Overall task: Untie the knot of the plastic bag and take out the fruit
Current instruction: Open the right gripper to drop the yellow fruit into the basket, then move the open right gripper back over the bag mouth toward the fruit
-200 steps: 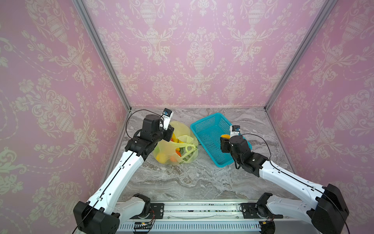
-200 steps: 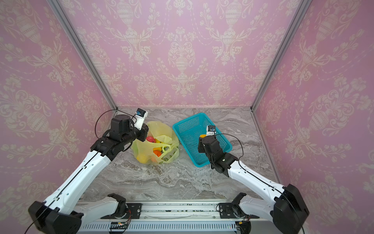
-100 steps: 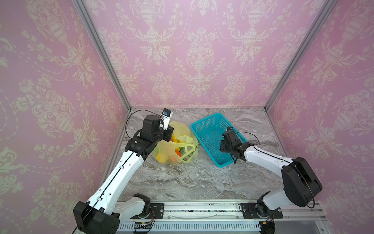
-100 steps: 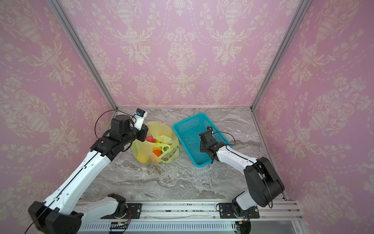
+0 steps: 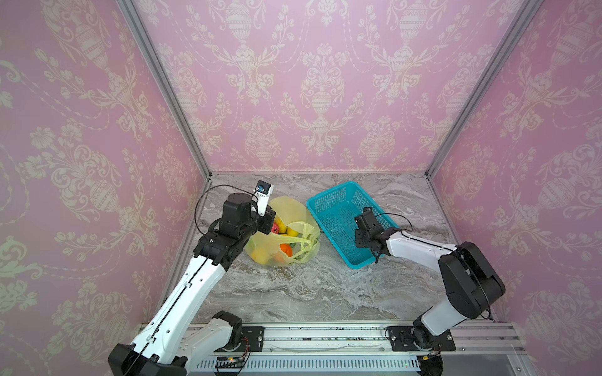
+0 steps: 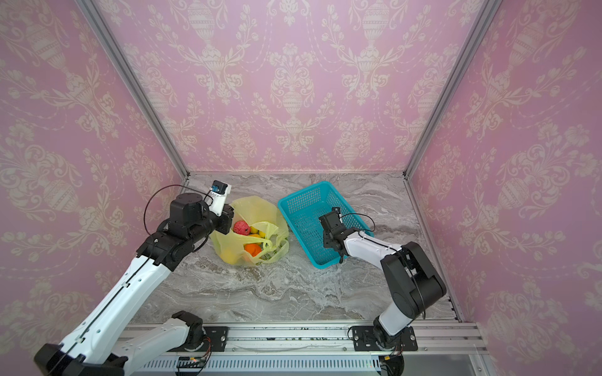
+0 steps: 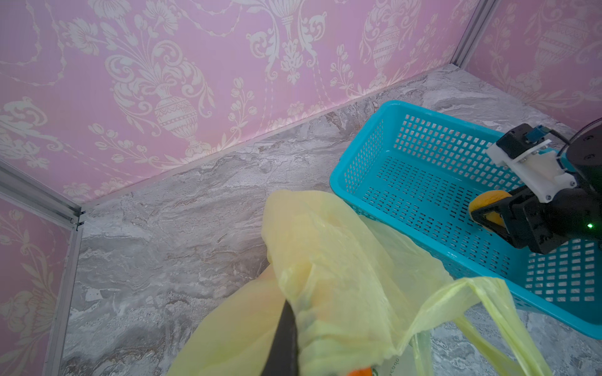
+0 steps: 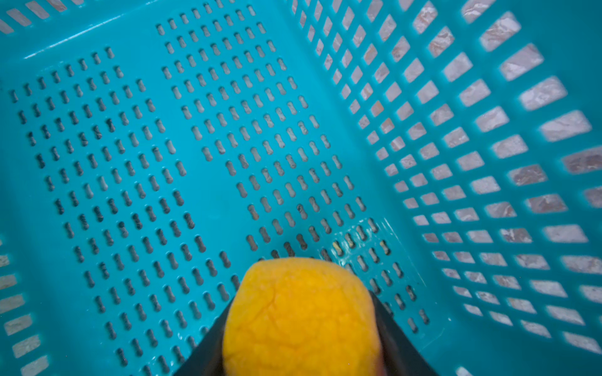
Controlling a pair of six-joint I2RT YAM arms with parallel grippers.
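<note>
Right end effector (image 7: 487, 210) grasps yellow fruit (image 8: 301, 319) inside teal basket (image 5: 329, 192), prob. for drop-off; left end effector (image 7: 286, 325) clenched on plastic bag (image 5: 286, 208) to hold mouth open.

2 arms, left arm (image 5: 195, 283) and right arm (image 5: 417, 245): white link shells, black joint housings, black cable loops (image 5: 224, 185) at wrists; white camera mount (image 5: 263, 195) with blue board; right tool (image 7: 487, 210), black, 1 green LED (image 7: 589, 225); aluminium base rail (image 5: 325, 335).

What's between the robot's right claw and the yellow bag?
In both top views, the teal basket's floor and side wall, then a thin strip of marble table.
</note>
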